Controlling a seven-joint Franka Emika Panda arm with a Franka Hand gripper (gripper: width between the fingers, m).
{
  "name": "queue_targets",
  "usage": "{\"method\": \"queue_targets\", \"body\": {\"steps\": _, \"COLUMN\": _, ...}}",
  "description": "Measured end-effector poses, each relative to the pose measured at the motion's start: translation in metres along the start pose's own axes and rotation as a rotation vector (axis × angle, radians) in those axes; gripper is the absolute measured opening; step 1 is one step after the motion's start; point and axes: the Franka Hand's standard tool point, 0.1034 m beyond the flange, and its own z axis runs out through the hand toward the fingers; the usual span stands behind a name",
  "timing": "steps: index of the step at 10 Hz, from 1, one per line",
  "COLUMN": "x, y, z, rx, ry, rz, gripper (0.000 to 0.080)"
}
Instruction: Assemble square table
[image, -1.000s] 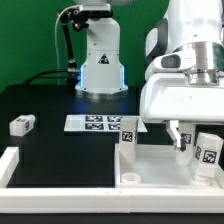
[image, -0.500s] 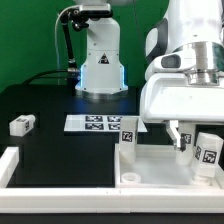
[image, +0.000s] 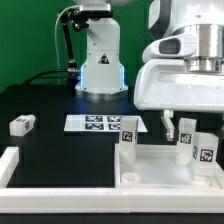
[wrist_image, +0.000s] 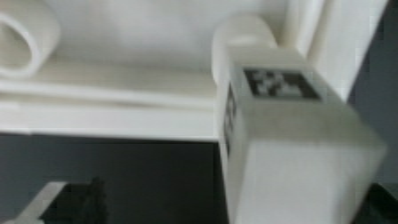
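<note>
The square table (image: 150, 172) is seen just beside the marker board (image: 95, 123), with leg blocks (image: 128, 133) standing upright in it. The gripper (image: 176, 129) is raised over the same table. Its fingers are apart.

A blurred white leg block (wrist_image: 294, 140) bearing a black-and-white tag (wrist_image: 279, 83) looms close against the white square table (wrist_image: 107, 95); dark counter (wrist_image: 125, 160) shows alongside.

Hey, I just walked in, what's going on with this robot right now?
The robot arm is assembling a square table. The white tabletop lies flat with legs standing upright at its corners. The gripper hovers just above those on the exterior view's right; its fingers are open. One loose leg lies on that view's left.
</note>
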Motion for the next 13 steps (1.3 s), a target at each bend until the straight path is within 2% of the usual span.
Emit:
{"method": "queue_targets", "body": {"steps": 1, "x": -0.006, "y": 0.002, "z": 0.000, "rx": -0.007, "ry": -0.144, "rz": 0.008, "gripper": 0.0649}}
{"method": "queue_targets", "body": {"steps": 2, "x": 0.002, "y": 0.000, "z": -0.001, "rx": -0.011, "ry": -0.176, "rz": 0.020, "gripper": 0.0649}}
{"method": "queue_targets", "body": {"steps": 5, "x": 0.005, "y": -0.017, "z": 0.009, "rx": -0.005, "ry": -0.130, "rz": 0.053, "gripper": 0.0649}}
{"method": "queue_targets", "body": {"steps": 9, "x": 0.004, "y": -0.018, "z": 0.011, "rx": -0.005, "ry": -0.113, "rz": 0.092, "gripper": 0.0626}}
{"method": "queue_targets", "body": {"steps": 10, "x": 0.004, "y": -0.018, "z": 0.011, "rx": -0.008, "ry": -0.113, "rz": 0.153, "gripper": 0.0453}}
{"method": "queue_targets", "body": {"steps": 11, "x": 0.004, "y": -0.018, "z": 0.011, "rx": -0.012, "ry": -0.113, "rz": 0.214, "gripper": 0.0453}}
{"method": "queue_targets", "body": {"steps": 12, "x": 0.004, "y": -0.018, "z": 0.011, "rx": -0.015, "ry": -0.113, "rz": 0.277, "gripper": 0.0288}}
{"method": "queue_targets", "body": {"steps": 13, "x": 0.004, "y": -0.018, "z": 0.011, "rx": -0.017, "ry": -0.113, "rz": 0.314, "gripper": 0.0288}}
